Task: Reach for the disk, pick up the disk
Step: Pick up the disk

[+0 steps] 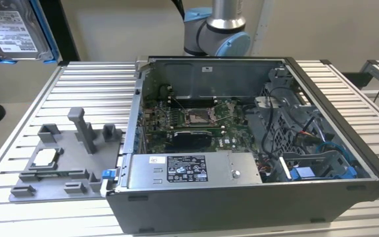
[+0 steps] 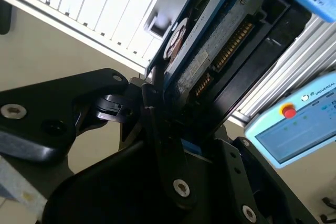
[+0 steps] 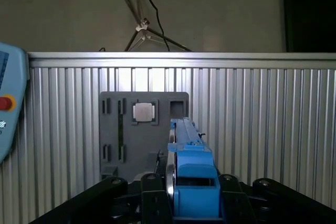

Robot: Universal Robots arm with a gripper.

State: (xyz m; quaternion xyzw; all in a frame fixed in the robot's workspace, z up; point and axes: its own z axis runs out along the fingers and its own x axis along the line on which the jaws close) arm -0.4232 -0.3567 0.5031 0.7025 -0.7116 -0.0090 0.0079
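now | one disk (image 1: 15,32) aloft | one gripper (image 3: 193,195) clamped on it | one chip (image 3: 144,112) on grey fixture (image 3: 139,150)

Seen from above and across from the arm base (image 1: 216,29), the exterior view takes in the ribbed bench (image 1: 91,84) and the open computer case (image 1: 242,202). The first wrist view looks along the edge of the disk (image 3: 191,166) down to the grey fixture (image 3: 139,150) (it also lies at the exterior view's left). The second wrist view sits tight behind the hand (image 2: 173,119), facing the disk's circuit side. Both wrist views catch the pendant (image 2: 299,124).
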